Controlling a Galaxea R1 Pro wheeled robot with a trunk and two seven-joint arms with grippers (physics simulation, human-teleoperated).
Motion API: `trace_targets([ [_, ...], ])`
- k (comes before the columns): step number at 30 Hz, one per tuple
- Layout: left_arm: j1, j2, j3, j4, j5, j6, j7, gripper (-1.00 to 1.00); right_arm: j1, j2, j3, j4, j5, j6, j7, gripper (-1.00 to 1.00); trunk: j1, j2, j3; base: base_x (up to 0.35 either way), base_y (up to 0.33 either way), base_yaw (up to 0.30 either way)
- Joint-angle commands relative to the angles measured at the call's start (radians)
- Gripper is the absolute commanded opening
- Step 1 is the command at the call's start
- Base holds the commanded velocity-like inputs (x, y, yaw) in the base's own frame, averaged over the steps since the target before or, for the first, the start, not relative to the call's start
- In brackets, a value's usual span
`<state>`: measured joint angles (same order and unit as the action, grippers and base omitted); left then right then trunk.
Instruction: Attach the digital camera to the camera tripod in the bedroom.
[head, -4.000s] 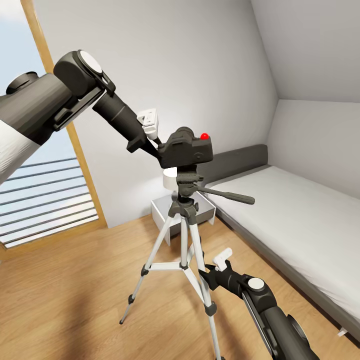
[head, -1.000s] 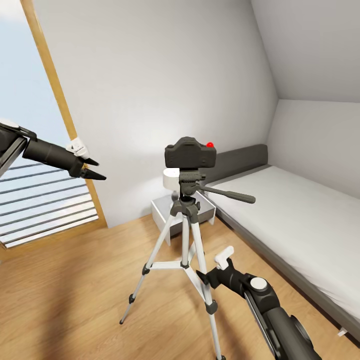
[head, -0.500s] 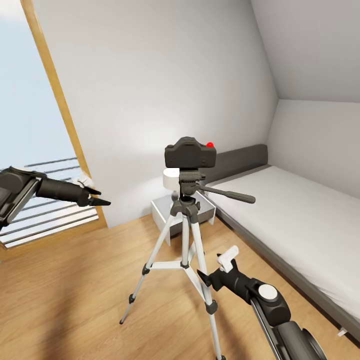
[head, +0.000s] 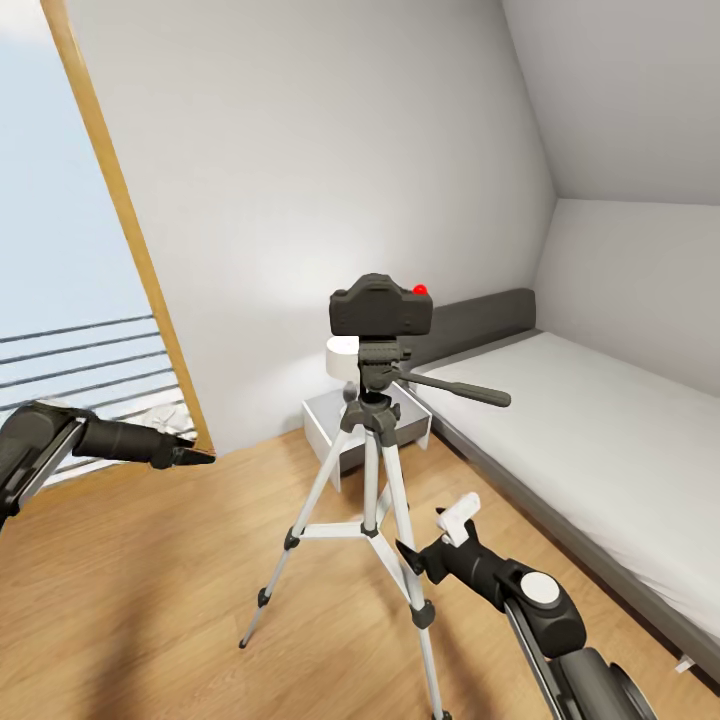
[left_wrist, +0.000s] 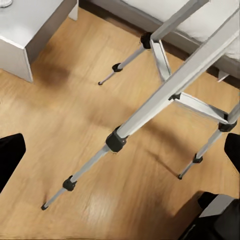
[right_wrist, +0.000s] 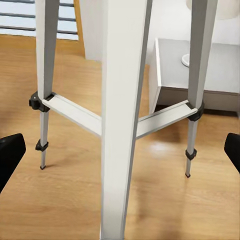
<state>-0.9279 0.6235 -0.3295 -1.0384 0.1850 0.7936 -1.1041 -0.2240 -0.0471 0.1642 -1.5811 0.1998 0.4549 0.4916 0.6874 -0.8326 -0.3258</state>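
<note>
Head view: the camera (head: 381, 305), red button (head: 420, 290) at its upper right, sits level on the head of the tripod (head: 372, 470), just right of the view's centre, with neither gripper touching it. The pan handle (head: 455, 388) projects from the tripod head toward 4 o'clock. The tripod stands with three legs spread on the wood floor (head: 150, 590); behind it, at 12 o'clock from the leg hub, a grey nightstand (head: 325, 420) carries a white lamp base (head: 342, 357). The bed (head: 600, 440) lies at 3 o'clock, along the right wall, and the wood-framed window (head: 70, 250) occupies 9 to 10 o'clock. The left gripper (head: 190, 455) hangs low at 9 o'clock, well apart from the tripod, its dark fingers pointing toward it; from this view their spacing cannot be told. The right gripper (head: 430, 545) lies at 5 o'clock, just beside the near leg, a white mount (head: 458, 512) raised on its wrist. Left wrist view: dark fingers (left_wrist: 10, 155) stand at opposite edges, jaws spread, with the tripod legs (left_wrist: 165, 95) and floor between them. Right wrist view: fingers (right_wrist: 10, 155) likewise stand at opposite edges, jaws spread, with a leg (right_wrist: 122, 115) close in front and the nightstand (right_wrist: 200, 75) beyond.
</note>
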Motion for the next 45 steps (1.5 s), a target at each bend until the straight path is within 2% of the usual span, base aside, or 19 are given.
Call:
trace_targets([
  [1, -0.001, 0.001, -0.003, 0.0, 0.007, 0.007, 0.001, 1.0, -0.001, 0.0, 0.0, -0.002, 0.01, 0.003, 0.006, 1.0, 0.0, -0.001, -0.001, 0.0, 0.0, 0.0],
  [4, 0.062, -0.002, 0.041, 0.008, 0.01, -0.013, 0.04, 1.0, 0.001, 0.0, -0.001, -0.005, 0.01, 0.003, 0.006, 1.0, 0.0, -0.001, -0.001, 0.0, 0.0, 0.0],
  [5, 0.117, -0.016, 0.099, 0.014, 0.015, -0.048, 0.066, 1.0, 0.004, 0.0, -0.001, -0.012, 0.01, 0.003, 0.006, 1.0, 0.0, -0.001, -0.001, 0.0, 0.0, 0.0],
  [7, 0.148, -0.031, 0.148, 0.017, 0.019, -0.068, 0.078, 1.0, 0.007, 0.0, -0.001, -0.015, 0.01, 0.002, 0.006, 1.0, 0.0, -0.001, -0.001, 0.0, 0.0, 0.0],
  [8, 0.148, -0.031, 0.148, 0.017, 0.019, -0.068, 0.078, 1.0, 0.007, 0.0, -0.001, -0.015, 0.01, 0.002, 0.006, 1.0, 0.0, -0.001, -0.001, 0.0, 0.0, 0.0],
  [9, 0.163, -0.039, 0.174, 0.018, 0.021, -0.075, 0.084, 1.0, 0.008, 0.0, -0.001, -0.017, 0.01, 0.003, 0.005, 1.0, 0.0, -0.001, -0.001, 0.0, 0.0, 0.0],
  [10, 0.234, -0.07, 0.287, 0.012, 0.027, -0.087, 0.118, 1.0, 0.011, 0.0, -0.002, -0.02, 0.01, 0.002, 0.005, 1.0, 0.0, -0.001, -0.001, 0.0, 0.0, 0.0],
  [16, 0.302, -0.083, 0.362, 0.001, 0.021, -0.084, 0.143, 1.0, 0.012, 0.0, 0.0, -0.021, 0.01, 0.002, 0.005, 1.0, 0.0, -0.001, -0.001, 0.0, 0.0, 0.0],
  [17, 0.322, -0.085, 0.381, 0.0, 0.02, -0.083, 0.163, 1.0, 0.012, 0.0, 0.001, -0.022, 0.01, 0.001, 0.004, 1.0, 0.0, -0.001, -0.001, 0.0, 0.0, 0.0],
  [23, 0.35, -0.093, 0.406, 0.004, 0.025, -0.087, 0.246, 1.0, 0.012, 0.001, 0.002, -0.021, 0.011, 0.002, 0.002, 1.0, 0.0, -0.001, -0.001, 0.0, 0.0, 0.0],
  [24, 0.364, -0.152, 0.412, 0.006, 0.02, -0.085, 0.357, 1.0, 0.012, 0.001, 0.003, -0.021, 0.012, 0.003, 0.001, 1.0, 0.0, -0.001, -0.001, -0.235, 0.0, 0.0],
  [28, 0.367, -0.166, 0.413, 0.006, 0.02, -0.084, 0.4, 1.0, 0.012, 0.001, 0.003, -0.021, 0.012, 0.003, 0.001, 1.0, 0.0, -0.001, -0.001, -0.264, 0.0, 0.0],
  [40, 0.397, -0.181, 0.414, 0.014, 0.024, -0.089, 0.456, 1.0, 0.013, 0.0, -0.002, -0.021, 0.011, 0.008, 0.001, 1.0, 0.0, -0.001, -0.001, -0.239, 0.0, 0.0],
  [45, 0.443, -0.19, 0.414, 0.025, 0.025, -0.09, 0.46, 1.0, 0.013, -0.002, -0.021, -0.009, 0.01, 0.063, 0.0, 1.0, 0.0, -0.001, -0.001, -0.049, 0.0, 0.0],
])
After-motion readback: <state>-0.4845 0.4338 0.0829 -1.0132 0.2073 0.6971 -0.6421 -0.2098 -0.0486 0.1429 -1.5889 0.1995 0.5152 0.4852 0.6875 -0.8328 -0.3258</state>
